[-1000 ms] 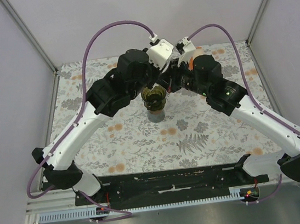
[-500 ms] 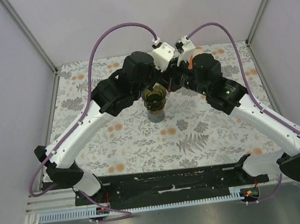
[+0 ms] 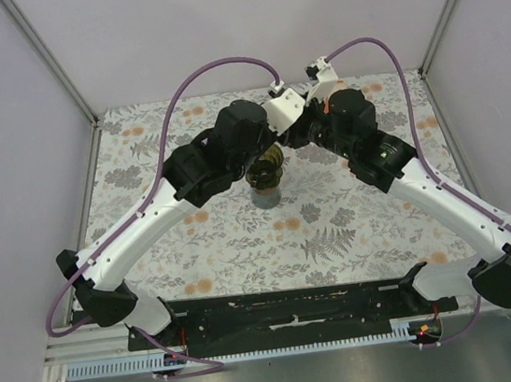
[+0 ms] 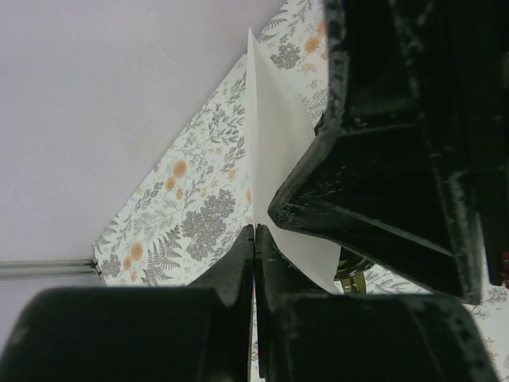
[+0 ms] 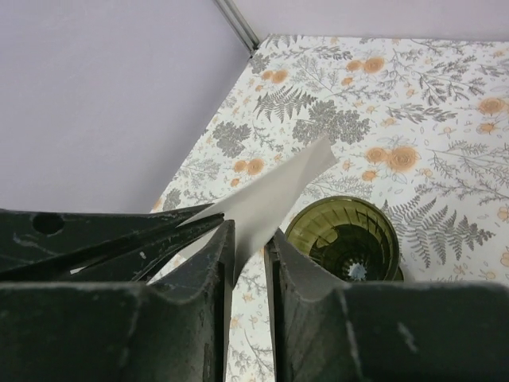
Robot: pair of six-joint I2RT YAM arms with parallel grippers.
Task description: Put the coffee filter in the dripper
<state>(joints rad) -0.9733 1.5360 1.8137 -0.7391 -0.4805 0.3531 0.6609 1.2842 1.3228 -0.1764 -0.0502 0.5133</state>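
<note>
I am seeing the left gripper [image 4: 254, 232] pinching the lower edge of the thin white paper cone filter [image 4: 274, 151], its two fingers pressed together on the sheet. The right gripper [image 5: 250, 239] is straddling the same filter with a narrow gap between its fingers; I cannot tell whether it is clamping. The filter is hanging flattened in the air, just beside the dark olive-green translucent ribbed dripper [image 5: 343, 237], which is standing upright on a clear container.

Plain lilac walls [image 3: 252, 22], floral-print tabletop [image 3: 337, 237]
</note>
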